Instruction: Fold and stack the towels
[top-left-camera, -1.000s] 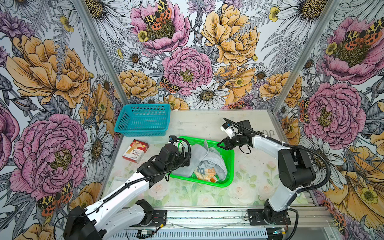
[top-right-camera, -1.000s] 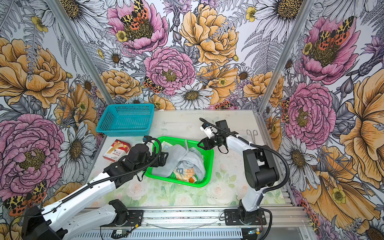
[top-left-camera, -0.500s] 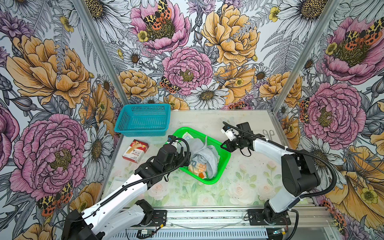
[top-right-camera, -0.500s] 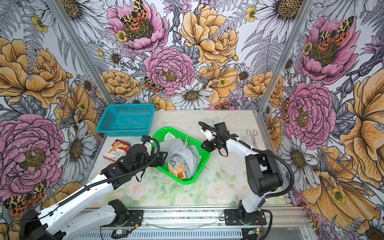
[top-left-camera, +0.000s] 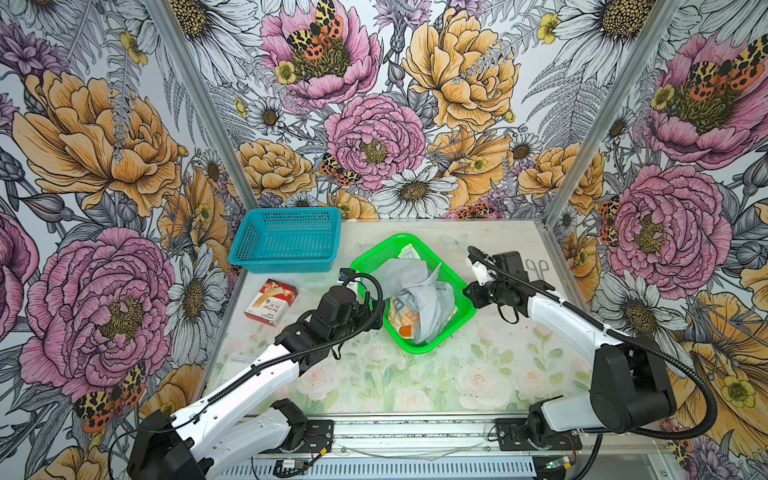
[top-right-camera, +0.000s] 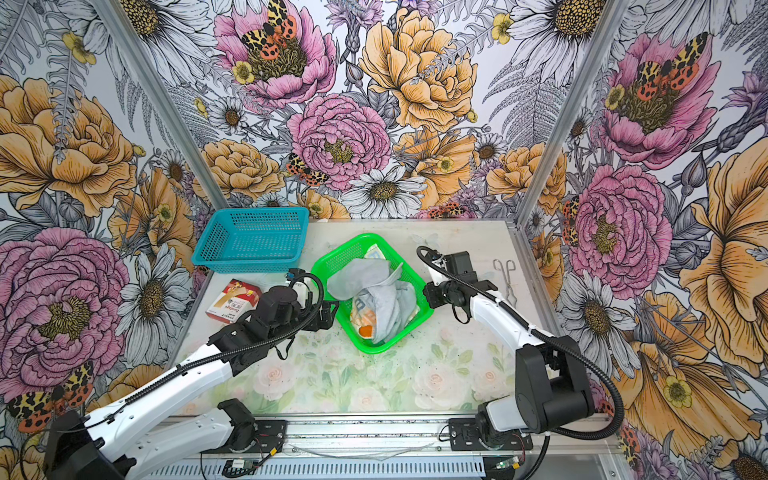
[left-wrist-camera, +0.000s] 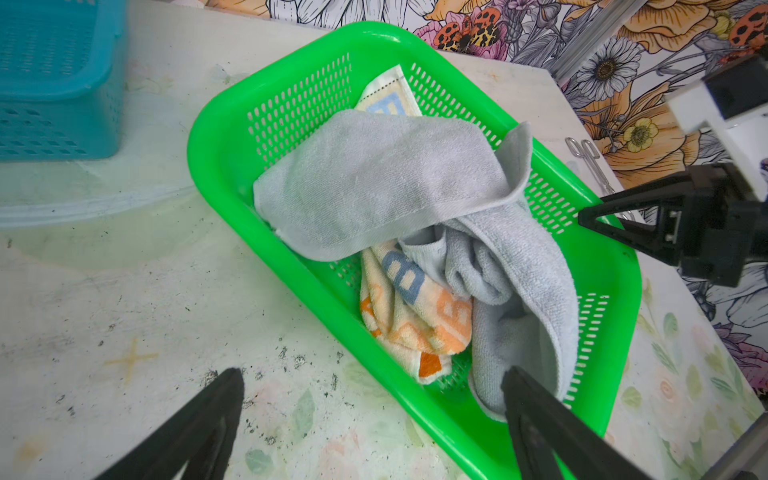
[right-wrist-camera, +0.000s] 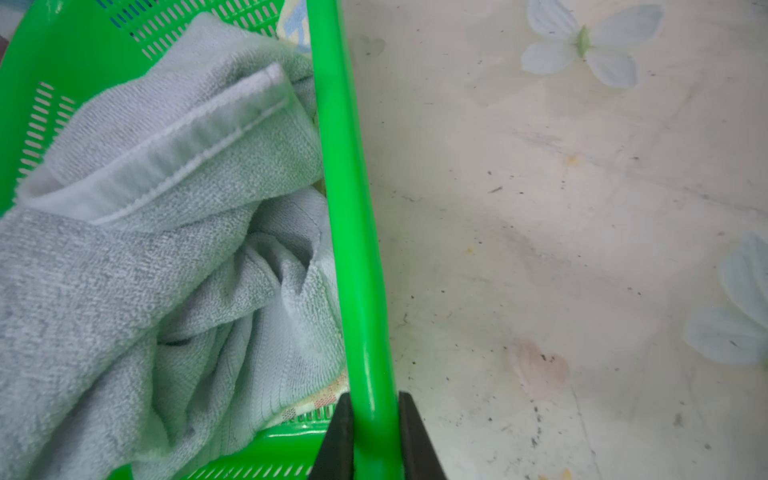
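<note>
A green basket (top-left-camera: 419, 349) (top-right-camera: 374, 347) stands skewed mid-table with the towels crumpled inside. The light grey towel (top-left-camera: 409, 278) (top-right-camera: 361, 274) (left-wrist-camera: 386, 178) (right-wrist-camera: 124, 270) lies on top. Under it shows the cream towel (top-left-camera: 401, 313) (top-right-camera: 361, 311) (left-wrist-camera: 415, 307) with blue and orange letters. My right gripper (right-wrist-camera: 374, 399) (top-left-camera: 467, 291) (top-right-camera: 426, 291) is shut on the basket's right rim (right-wrist-camera: 345, 166). My left gripper (left-wrist-camera: 372, 374) (top-left-camera: 376, 309) (top-right-camera: 330, 309) is open, straddling the basket's left rim (left-wrist-camera: 332, 307), one finger over the table, one over the grey towel.
An empty teal basket (top-left-camera: 286, 241) (top-right-camera: 249, 241) stands at the back left. A red-and-white box (top-left-camera: 271, 302) (top-right-camera: 232, 301) lies in front of it. Metal tongs (top-left-camera: 536, 268) (top-right-camera: 505, 274) lie by the right wall. Flowered walls close in three sides.
The green basket has turned from lying crosswise to a diagonal and shifted back. My right gripper has closed on its rim. The left gripper stayed open beside the left rim.
</note>
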